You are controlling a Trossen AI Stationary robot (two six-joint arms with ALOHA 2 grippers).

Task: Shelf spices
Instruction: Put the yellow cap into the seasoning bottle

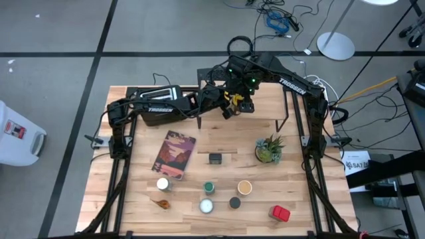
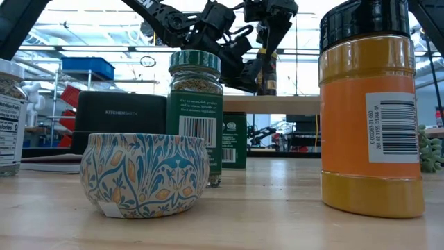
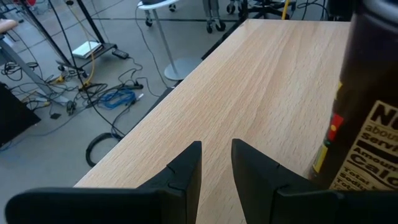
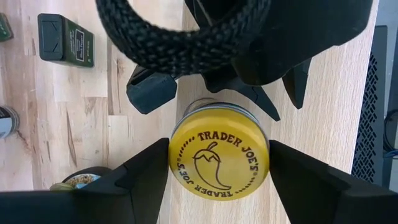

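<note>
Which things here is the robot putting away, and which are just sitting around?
For the job:
- yellow-lidded spice jar on the shelf
- light wooden shelf with black legs
- green-lidded jar
- tan-lidded jar
- red tin

Just lying about:
- reddish-covered book
- small potted green plant
- black toaster

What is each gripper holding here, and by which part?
Right gripper brackets the yellow-lidded Trader Joe's jar at its lid; whether it actually grips cannot be told. Left gripper holds nothing.
</note>
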